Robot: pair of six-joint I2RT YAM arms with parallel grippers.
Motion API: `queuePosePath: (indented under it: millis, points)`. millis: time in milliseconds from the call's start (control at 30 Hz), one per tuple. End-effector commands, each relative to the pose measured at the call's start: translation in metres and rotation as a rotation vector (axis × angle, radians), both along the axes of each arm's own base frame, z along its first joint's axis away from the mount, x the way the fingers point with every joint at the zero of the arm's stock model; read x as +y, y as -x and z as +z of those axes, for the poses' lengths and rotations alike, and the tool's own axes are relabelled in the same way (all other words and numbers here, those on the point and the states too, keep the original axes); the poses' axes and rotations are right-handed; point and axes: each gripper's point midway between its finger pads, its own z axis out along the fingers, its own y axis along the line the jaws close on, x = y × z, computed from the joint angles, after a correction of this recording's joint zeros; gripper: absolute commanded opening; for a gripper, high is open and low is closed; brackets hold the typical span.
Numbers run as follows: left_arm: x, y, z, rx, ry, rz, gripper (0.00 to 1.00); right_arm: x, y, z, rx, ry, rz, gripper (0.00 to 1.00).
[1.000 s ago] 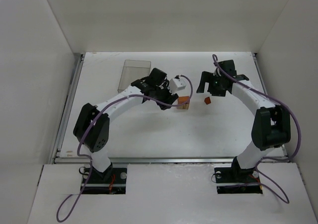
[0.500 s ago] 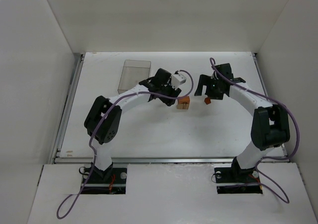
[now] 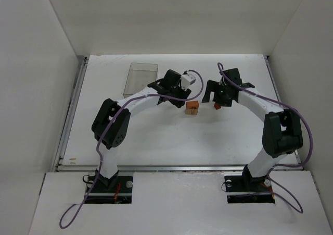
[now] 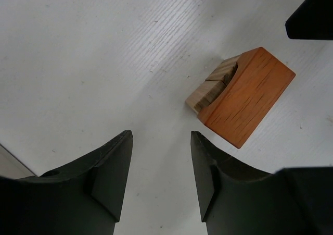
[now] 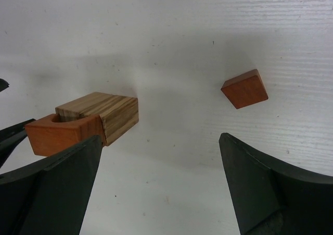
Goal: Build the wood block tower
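Observation:
The wood block tower (image 3: 192,108) stands mid-table as two light tan blocks side by side with a reddish-orange notched piece (image 4: 244,94) against them, seen on top from above. A small reddish wedge (image 5: 244,89) lies apart on the table to its right (image 3: 216,106). My left gripper (image 4: 161,135) is open and empty, just short of the stack on its left (image 3: 178,99). My right gripper (image 5: 160,138) is wide open above the table between stack and wedge (image 3: 217,97), touching neither.
A clear plastic rectangular box (image 3: 141,78) lies at the back left of the white table (image 3: 156,136). White walls close in the sides and back. A dark tip of the right gripper (image 4: 312,11) shows in the left wrist view's corner.
My left gripper has come lower and slightly right, its elbow swinging right. My right gripper has shifted a little left and nearer, over the small wedge. The blocks have not moved.

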Motion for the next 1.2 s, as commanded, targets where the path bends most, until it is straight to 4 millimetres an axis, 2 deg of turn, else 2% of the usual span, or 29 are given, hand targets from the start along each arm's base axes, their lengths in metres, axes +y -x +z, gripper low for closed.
queuePosePath:
  millis: [0,500,633,833,1167]
  points:
    - [-0.013,-0.013,0.031,-0.053,0.07,0.017,0.45,0.005,-0.002,-0.004,-0.015,0.0,-0.002,1.0]
    - [-0.011,-0.006,0.022,-0.023,0.063,0.004,0.45,0.006,0.001,-0.009,0.001,0.012,0.002,1.0]
    - [-0.01,-0.001,0.013,0.008,0.055,0.004,0.45,0.006,0.001,-0.009,0.001,0.012,0.002,1.0]
    - [-0.011,0.0,0.013,0.012,0.06,-0.002,0.45,0.006,0.001,-0.009,0.001,0.012,0.002,1.0]
    - [-0.004,0.006,0.003,0.033,0.027,-0.001,0.44,0.004,0.003,-0.012,0.009,0.021,-0.003,1.0]
